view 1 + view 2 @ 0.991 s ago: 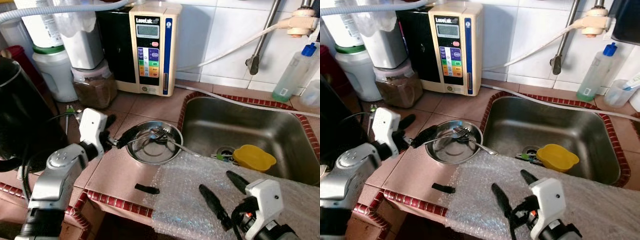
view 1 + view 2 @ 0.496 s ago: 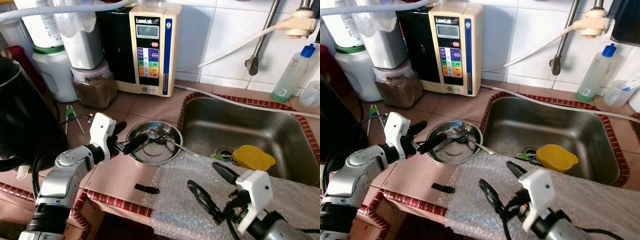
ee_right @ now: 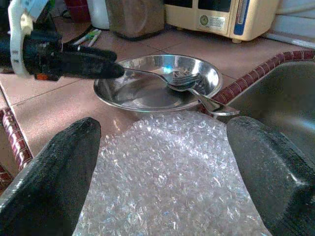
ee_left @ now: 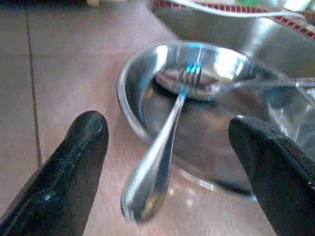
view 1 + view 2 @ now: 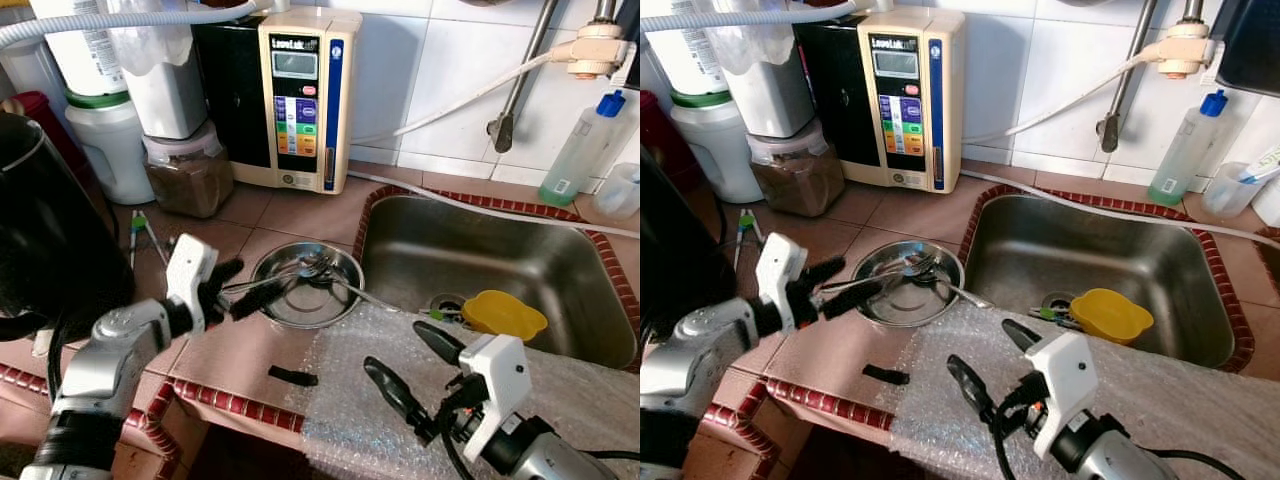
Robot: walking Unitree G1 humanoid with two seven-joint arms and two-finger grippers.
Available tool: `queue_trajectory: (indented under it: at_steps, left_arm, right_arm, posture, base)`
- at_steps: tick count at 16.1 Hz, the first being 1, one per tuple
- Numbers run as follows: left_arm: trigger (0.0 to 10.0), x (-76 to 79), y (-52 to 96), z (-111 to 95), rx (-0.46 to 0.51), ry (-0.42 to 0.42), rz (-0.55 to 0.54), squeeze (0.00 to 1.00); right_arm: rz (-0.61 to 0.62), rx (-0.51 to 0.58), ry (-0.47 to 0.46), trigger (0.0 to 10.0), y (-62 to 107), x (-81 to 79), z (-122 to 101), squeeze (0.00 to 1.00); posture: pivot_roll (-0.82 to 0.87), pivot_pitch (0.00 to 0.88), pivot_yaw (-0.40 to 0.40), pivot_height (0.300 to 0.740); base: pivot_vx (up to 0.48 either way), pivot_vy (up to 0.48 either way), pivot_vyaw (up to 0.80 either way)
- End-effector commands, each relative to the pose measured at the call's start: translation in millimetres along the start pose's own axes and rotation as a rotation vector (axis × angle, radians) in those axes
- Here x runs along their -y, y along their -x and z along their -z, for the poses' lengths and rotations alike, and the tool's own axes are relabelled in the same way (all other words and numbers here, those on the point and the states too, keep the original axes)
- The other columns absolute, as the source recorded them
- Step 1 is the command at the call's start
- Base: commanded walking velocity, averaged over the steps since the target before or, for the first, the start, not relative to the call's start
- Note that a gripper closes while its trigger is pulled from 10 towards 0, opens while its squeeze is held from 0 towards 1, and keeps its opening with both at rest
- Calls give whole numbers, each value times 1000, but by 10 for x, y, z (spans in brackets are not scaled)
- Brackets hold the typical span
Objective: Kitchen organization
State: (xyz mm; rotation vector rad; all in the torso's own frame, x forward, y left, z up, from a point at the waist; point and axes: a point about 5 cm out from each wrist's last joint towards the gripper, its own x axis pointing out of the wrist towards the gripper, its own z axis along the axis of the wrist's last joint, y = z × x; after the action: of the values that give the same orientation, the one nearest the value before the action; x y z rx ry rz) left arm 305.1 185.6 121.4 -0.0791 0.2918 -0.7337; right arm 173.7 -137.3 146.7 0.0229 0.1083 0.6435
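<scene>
**Left gripper at the bowl, fingers apart around a fork handle**

The metal bowl [image 5: 308, 287] stands on the tiled counter [image 5: 230, 350], just beside the left rim of the sink [image 5: 500, 262]. Two utensils lie in it with heads together. One fork [image 4: 165, 142] has its handle pointing out over the bowl's left rim. The other utensil [image 5: 365, 294] has its handle resting over the right rim, toward the sink.

The left gripper [image 5: 247, 286] is at the bowl's left edge. Its fingers [image 4: 69, 172] are spread, one on each side of the fork handle. In the left wrist view there is a clear gap between each finger and the handle, so nothing is grasped.

The right gripper [image 5: 410, 365] hovers over a sheet of bubble wrap [image 5: 380, 400] laid on the counter edge in front of the sink. Its fingers are wide apart and hold nothing.

A yellow cup [image 5: 505, 314] lies in the sink near the drain. A small black strip [image 5: 292, 376] lies on the counter, in front of the bowl. A water machine [image 5: 300, 95] stands against the tiled wall behind the bowl.
</scene>
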Motion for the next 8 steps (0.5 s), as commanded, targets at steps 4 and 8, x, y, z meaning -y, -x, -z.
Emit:
queue_trajectory:
  at_steps: [4,8]
  left_arm:
    - [0,-24,57,140,-30,84,6,0]
    - [0,0,44,157,-26,106,12,0]
  right_arm:
    - [-5,3,11,10000,-21,0,-28,0]
    - [-4,2,18,10000,-29,9,-25,0]
  posture:
    - [37,31,12,740]
    - [38,28,11,740]
  base:
    - [0,0,0]
    - [0,0,0]
